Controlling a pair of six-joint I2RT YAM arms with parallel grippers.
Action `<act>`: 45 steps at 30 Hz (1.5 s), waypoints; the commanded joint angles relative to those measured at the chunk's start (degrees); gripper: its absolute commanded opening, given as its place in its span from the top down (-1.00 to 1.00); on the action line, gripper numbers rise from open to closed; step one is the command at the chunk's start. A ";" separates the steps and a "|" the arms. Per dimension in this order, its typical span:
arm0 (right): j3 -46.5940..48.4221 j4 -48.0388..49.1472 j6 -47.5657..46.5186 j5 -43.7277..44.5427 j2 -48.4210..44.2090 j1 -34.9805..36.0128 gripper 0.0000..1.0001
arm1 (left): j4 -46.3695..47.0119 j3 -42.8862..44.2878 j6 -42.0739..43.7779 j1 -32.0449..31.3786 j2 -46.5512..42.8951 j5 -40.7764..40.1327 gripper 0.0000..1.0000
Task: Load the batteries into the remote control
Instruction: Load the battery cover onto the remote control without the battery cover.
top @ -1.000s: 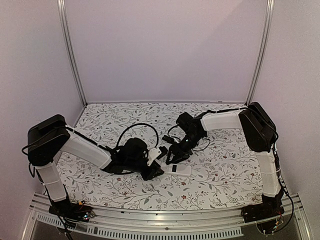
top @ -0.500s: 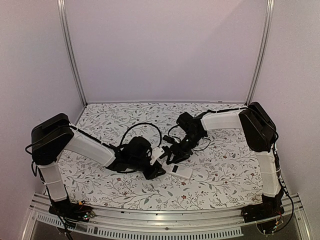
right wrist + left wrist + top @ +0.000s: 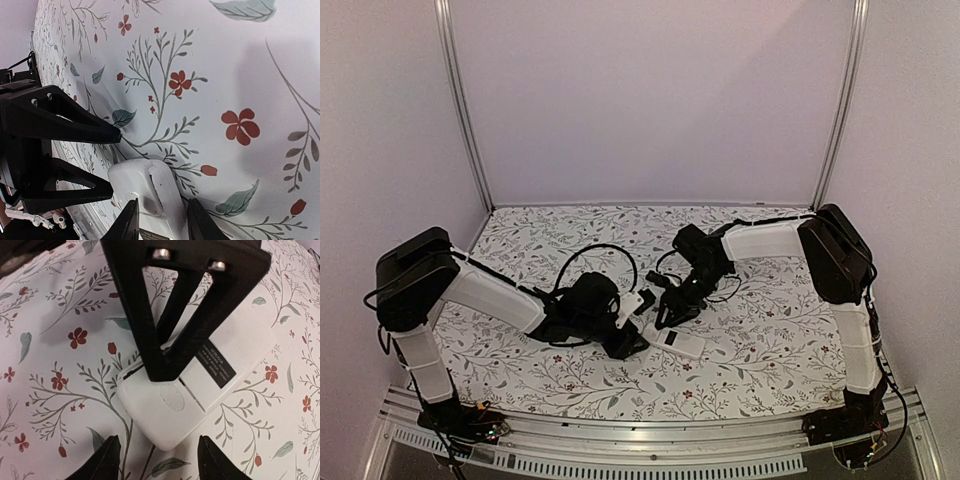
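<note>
The remote control (image 3: pixel 678 340) lies white back up on the floral cloth. It also shows in the left wrist view (image 3: pixel 200 385) and the right wrist view (image 3: pixel 150 192). My right gripper (image 3: pixel 663 315) (image 3: pixel 162 222) is narrowly open, tips down on the remote's back. Its fingers (image 3: pixel 196 220) straddle the raised battery cover (image 3: pixel 162 192), and one of them (image 3: pixel 165 335) shows in the left wrist view. My left gripper (image 3: pixel 628 338) (image 3: pixel 161 462) is open and empty, its tips just short of the remote's rounded end. No batteries are in view.
The floral cloth (image 3: pixel 540 245) covers the table. Black cables (image 3: pixel 600 255) loop behind the left wrist. Metal frame posts (image 3: pixel 460 100) and plain walls enclose the back and sides. An aluminium rail (image 3: pixel 650 462) runs along the near edge.
My left gripper has edged slightly right towards the remote's end, its arm rising and settling back. The right gripper has hardly moved and the remote has turned slightly clockwise.
</note>
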 commanded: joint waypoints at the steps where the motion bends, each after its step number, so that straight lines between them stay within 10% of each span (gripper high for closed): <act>1: 0.73 -1.45 -0.60 2.49 1.92 0.12 0.33 | -0.07 -0.96 -1.21 1.03 -1.61 0.31 -0.05; 34: 1.52 -0.96 -0.39 -0.89 1.81 0.12 0.34 | -2.37 4.18 0.68 1.45 3.99 1.48 0.27; 45: 1.58 -2.85 -0.79 3.65 0.41 0.12 0.31 | -6.69 4.32 -2.89 1.37 -3.90 -1.25 -0.05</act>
